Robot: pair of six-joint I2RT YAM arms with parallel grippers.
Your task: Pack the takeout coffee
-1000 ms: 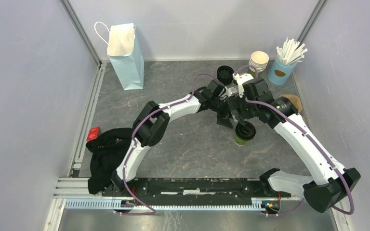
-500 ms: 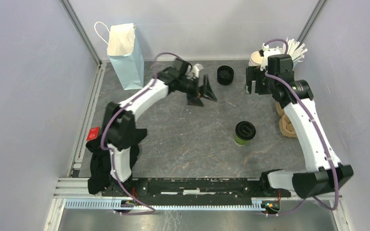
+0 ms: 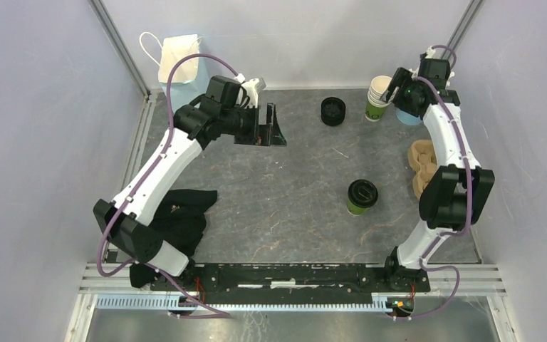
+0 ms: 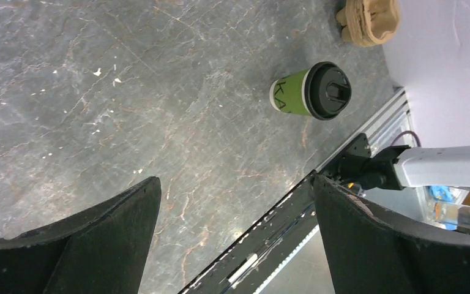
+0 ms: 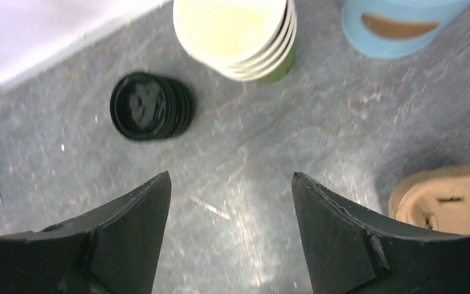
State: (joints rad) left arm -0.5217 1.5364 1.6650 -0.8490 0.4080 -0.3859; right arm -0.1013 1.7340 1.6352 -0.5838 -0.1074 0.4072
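The one lidded coffee cup [image 3: 362, 197] I can see stands upright on the table [image 3: 271, 214], right of centre, lid up. My left claw [image 3: 271, 132] hangs spread and empty to its far left. My right claw [image 5: 229, 177], also spread and empty, hovers far right by the lidless cup stack [image 5: 235, 37]. The cup lies nearward of both, and neither is plainly closer.

lidded cup [image 3: 361, 196] 1 | cup stack [image 3: 379, 96] 1 | lid stack [image 3: 333, 111] 1 | bag [image 3: 172, 64] 1
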